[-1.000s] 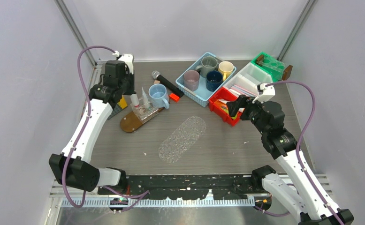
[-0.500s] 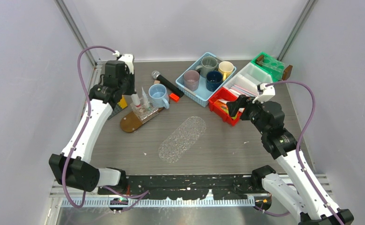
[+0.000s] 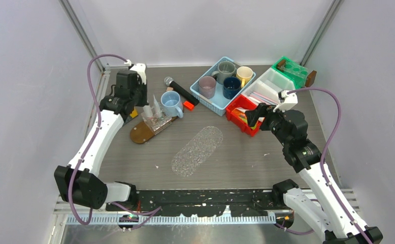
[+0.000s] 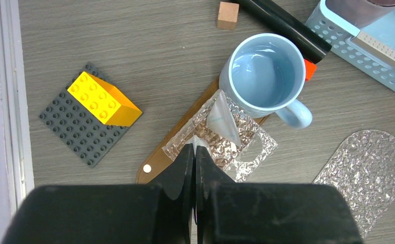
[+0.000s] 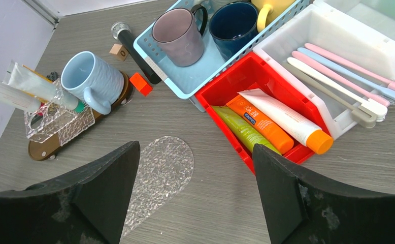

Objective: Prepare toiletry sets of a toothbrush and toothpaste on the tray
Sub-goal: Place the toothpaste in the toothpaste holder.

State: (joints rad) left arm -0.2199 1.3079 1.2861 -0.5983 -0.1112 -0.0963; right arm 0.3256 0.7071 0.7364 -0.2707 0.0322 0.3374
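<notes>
Top external: we note left gripper (image 4: 194,152), clamped on white toothbrush (image 5: 5,94), has lowered slightly over clear holder (image 5: 58,122) beside toothpaste (image 5: 39,87); set near complete. Right gripper (image 5: 195,148) wide, empty.

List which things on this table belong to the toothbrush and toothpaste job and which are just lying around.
Job: toothbrushes in the white bin; toothpaste tubes in the red bin; tube standing in the clear holder; brown tray.
Lying about: microphone; mugs in the blue basket; yellow brick; orange block.

Orange toothpaste tube (image 5: 259,124), pale blue mug (image 4: 266,71), red bin (image 5: 246,71).
</notes>
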